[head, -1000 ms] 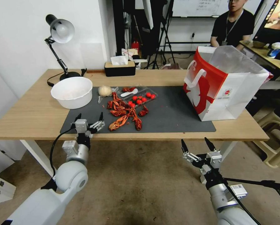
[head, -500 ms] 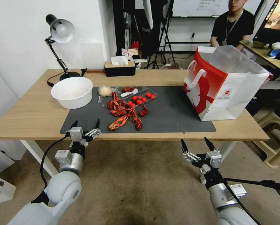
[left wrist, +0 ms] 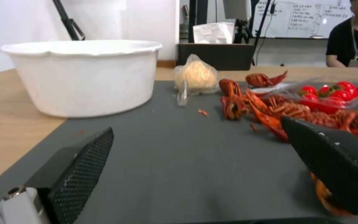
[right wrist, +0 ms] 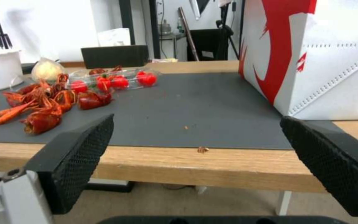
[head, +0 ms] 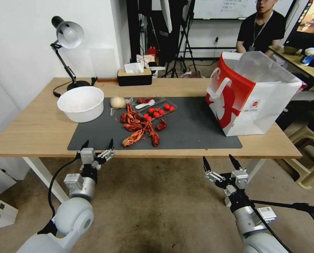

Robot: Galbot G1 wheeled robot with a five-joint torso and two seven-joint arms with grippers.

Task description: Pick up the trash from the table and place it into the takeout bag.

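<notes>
The left tool (head: 97, 145) is positioned at the near edge of the worktop (head: 34, 130), just over the front left corner of the dark grey mat (head: 195, 130); its fingers are spread wide and hold nothing. In the left wrist view, the left tool's two black textured pads (left wrist: 81, 168) frame the mat surface with a wide gap between them. The right tool (head: 220, 161) sits slightly above and in front of the worktop edge, over the floor, fingers fully spread and empty. The red crayfish shells (head: 139, 127) lie in a loose pile near the middle of the mat, just ahead and to the right of the left tool. A clear plastic tray (head: 159, 106) holding small red round items lies touching the far side of the pile. A beige ball in clear wrap (head: 118, 102) rests behind the shells, beside a white round bowl (head: 81, 103) that stands at the left end of the mat. The takeout bag (head: 249, 95) stands upright and open on the right end of the mat, well apart from the shells. A desk lamp (head: 66, 45) and a black tissue box (head: 134, 77) stand along the far edge of the worktop.
</notes>
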